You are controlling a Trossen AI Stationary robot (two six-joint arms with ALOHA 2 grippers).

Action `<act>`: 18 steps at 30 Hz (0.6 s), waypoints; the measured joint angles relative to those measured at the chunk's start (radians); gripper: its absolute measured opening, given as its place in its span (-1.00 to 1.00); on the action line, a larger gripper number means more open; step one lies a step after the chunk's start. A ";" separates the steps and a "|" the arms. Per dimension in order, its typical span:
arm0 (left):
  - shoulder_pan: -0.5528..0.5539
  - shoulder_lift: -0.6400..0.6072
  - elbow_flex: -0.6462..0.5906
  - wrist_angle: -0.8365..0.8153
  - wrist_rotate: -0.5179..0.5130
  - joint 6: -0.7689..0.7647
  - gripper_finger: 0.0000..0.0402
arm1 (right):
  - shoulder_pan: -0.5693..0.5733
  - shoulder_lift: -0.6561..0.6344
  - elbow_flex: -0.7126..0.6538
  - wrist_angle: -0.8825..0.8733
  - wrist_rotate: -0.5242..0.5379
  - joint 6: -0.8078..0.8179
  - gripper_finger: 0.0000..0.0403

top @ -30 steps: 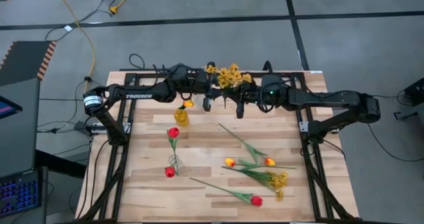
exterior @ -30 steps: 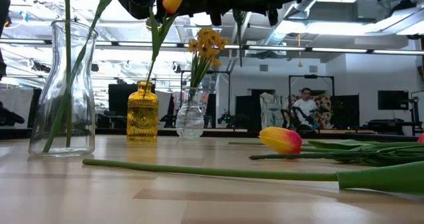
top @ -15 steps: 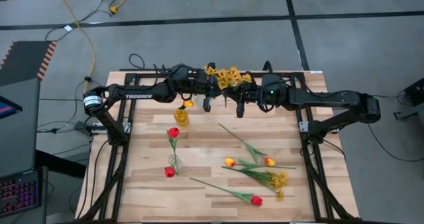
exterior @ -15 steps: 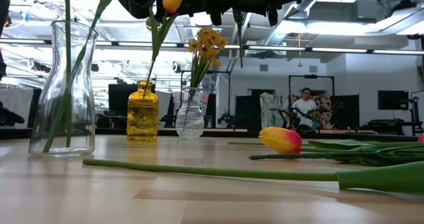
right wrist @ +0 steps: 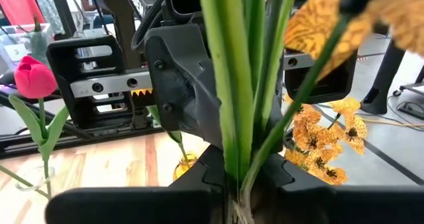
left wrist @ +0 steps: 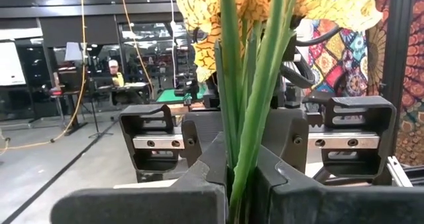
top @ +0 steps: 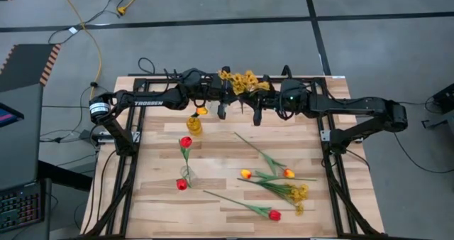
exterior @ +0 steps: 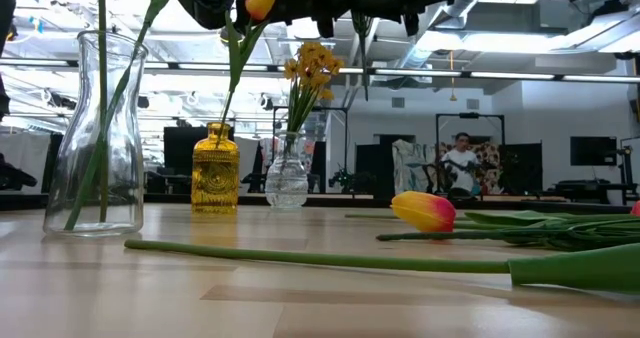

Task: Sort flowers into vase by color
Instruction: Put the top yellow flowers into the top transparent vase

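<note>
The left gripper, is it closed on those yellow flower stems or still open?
Shut. In the left wrist view the left gripper has both fingers pressed against the green stems of the yellow spray.

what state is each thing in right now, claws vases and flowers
left claw: shut on the yellow spray stems
right claw: part open around the yellow spray stems
yellow spray: held aloft between both claws over the table's far edge
amber vase: upright, one yellow-orange tulip in it
small clear vase: upright, yellow blossoms in it
tall clear vase: upright, green stems in it
loose tulips: lying flat on the table
</note>
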 joint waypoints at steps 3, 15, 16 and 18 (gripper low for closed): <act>0.007 0.000 0.000 0.001 0.001 -0.002 -0.98 | 0.000 0.000 0.000 0.000 0.001 0.000 -0.69; 0.013 0.001 0.000 0.005 -0.008 0.007 -0.98 | -0.005 0.000 0.000 -0.001 0.049 0.000 -0.69; 0.013 0.001 0.000 0.004 -0.007 0.007 -0.98 | -0.005 0.000 0.000 -0.001 0.049 0.000 -0.69; 0.013 0.001 0.000 0.005 -0.007 0.005 -0.98 | -0.005 0.000 0.000 -0.001 0.050 0.000 -0.69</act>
